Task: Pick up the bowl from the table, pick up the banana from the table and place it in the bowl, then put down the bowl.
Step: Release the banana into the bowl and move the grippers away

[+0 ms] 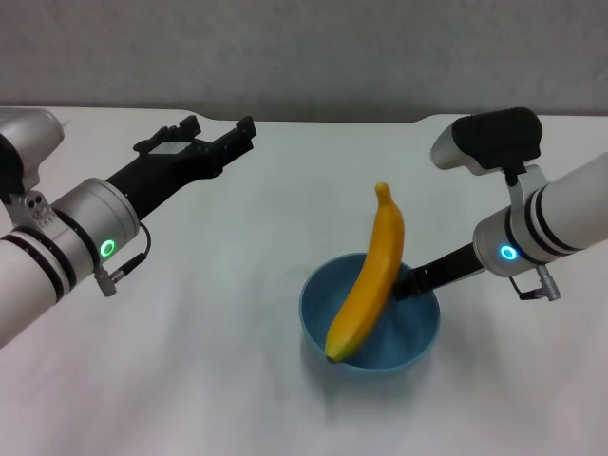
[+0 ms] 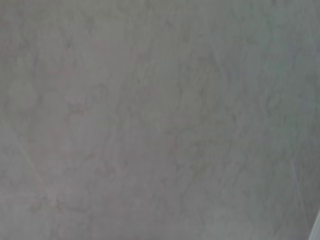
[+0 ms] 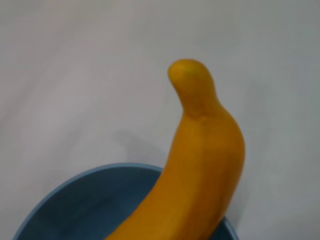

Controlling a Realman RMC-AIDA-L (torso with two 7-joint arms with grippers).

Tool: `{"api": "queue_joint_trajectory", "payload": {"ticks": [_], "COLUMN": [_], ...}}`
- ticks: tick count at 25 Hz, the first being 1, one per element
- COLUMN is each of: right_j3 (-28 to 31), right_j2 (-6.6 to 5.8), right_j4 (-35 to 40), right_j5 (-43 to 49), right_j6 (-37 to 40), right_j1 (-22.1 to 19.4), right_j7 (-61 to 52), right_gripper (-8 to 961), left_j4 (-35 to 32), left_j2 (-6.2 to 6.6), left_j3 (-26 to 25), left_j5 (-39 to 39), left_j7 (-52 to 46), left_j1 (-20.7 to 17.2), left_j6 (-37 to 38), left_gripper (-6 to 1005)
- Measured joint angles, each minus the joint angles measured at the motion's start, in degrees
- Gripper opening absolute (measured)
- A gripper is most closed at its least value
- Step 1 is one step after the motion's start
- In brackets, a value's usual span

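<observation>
My right tool (image 1: 410, 281) seems to be opening at the bowl (image 1: 410, 334) rim, banana (image 1: 372, 275) inside, so I'd let go fully and draw back.

The banana (image 1: 369, 280) juts over the bowl (image 1: 370, 318), blocking it from above; the table (image 1: 218, 370) around lies open.

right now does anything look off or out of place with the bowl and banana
Mostly fine: the banana is in the bowl, but it is too long to lie flat, so it leans on the far rim with its stem end sticking out. The right gripper is at the bowl's rim. Nothing looks spilled or damaged.
</observation>
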State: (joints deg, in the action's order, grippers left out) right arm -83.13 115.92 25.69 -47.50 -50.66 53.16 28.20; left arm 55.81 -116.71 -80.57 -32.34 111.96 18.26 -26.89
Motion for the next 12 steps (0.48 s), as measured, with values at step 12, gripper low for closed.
{"api": "queue_joint_trajectory", "payload": {"ticks": [12], "right_j3": [-2.44], "right_j2": [-0.19], "right_j4": [8.65], "right_j5": [-2.31], "right_j6": [-3.39], "right_j1": [-4.79], "right_j7": [0.01], "right_gripper": [546], "left_j4": [-0.51], "left_j2": [0.08], "left_j3": [-0.48], "left_j5": [0.00], "left_j7": [-0.08], "left_j1": [-0.26], "left_j6": [-0.17], "left_gripper": [898]}}
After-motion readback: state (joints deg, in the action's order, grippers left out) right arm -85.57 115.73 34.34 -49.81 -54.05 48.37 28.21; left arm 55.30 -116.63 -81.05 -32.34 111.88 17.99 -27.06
